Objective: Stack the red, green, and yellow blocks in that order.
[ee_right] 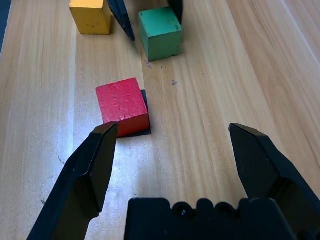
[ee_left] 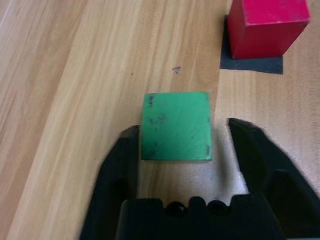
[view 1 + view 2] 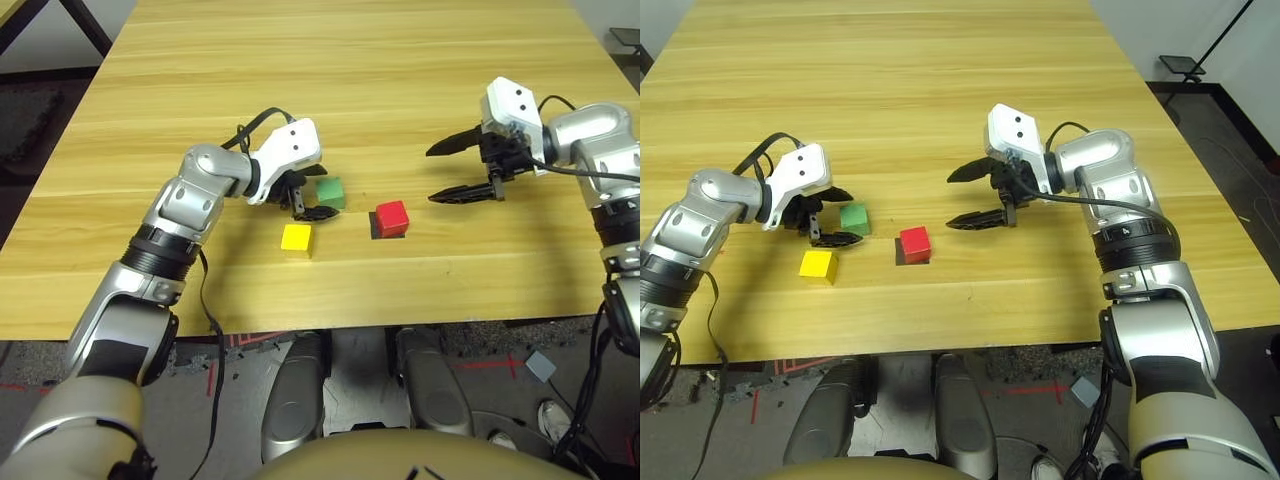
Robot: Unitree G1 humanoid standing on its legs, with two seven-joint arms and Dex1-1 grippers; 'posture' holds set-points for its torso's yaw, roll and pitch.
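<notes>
No text, label, brand, number or sign can be read anywhere in these views. The faces of the cubes are plain, with only scuff marks. The gripper housings and the wooden table bear no legible lettering.
</notes>
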